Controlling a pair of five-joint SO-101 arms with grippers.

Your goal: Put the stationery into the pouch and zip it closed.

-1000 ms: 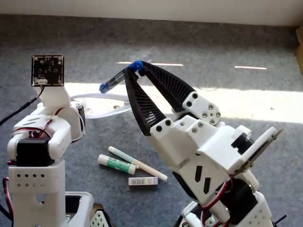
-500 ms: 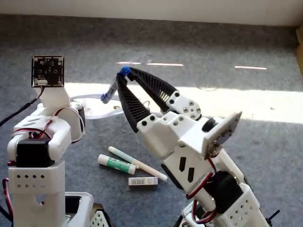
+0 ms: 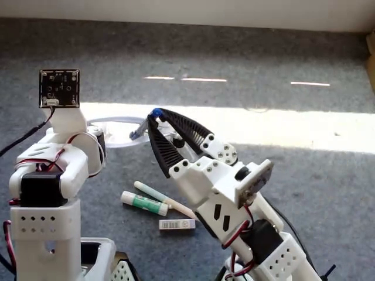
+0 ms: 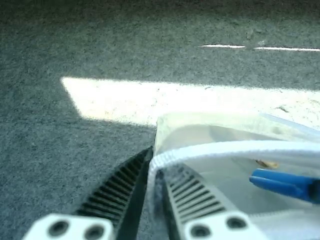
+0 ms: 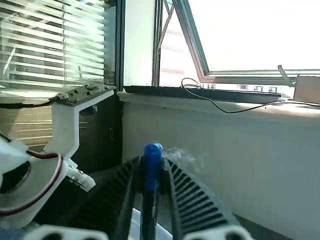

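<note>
The right gripper (image 3: 153, 119) is clamped on a blue pen (image 3: 142, 124), pinching it just below the cap between the tips of its black ribbed fingers. The right wrist view shows the round blue cap standing up between the two jaws. The pen hangs at a slant, cap uppermost, with its lower end down at the mouth of the clear pouch (image 4: 215, 149). In the left wrist view that blue end shows uncovered over the pouch's open mouth, just under the white zip edge. The left gripper (image 4: 152, 162) is closed on the same zip edge at one corner of the pouch, its jaws pressed to either side of the thin white strip. The pouch lies partly in a bright band of sunlight (image 3: 304, 129) that crosses the grey carpet (image 3: 334, 193), between the two arms and just beyond the left arm's white body. Nearer the arm bases, well apart from the pouch, three more pieces lie on the carpet. They are a green and white glue stick (image 3: 144, 203), a long pale pencil (image 3: 190, 213) touching it at an angle, and a small white eraser (image 3: 177, 224) just beside them.
</note>
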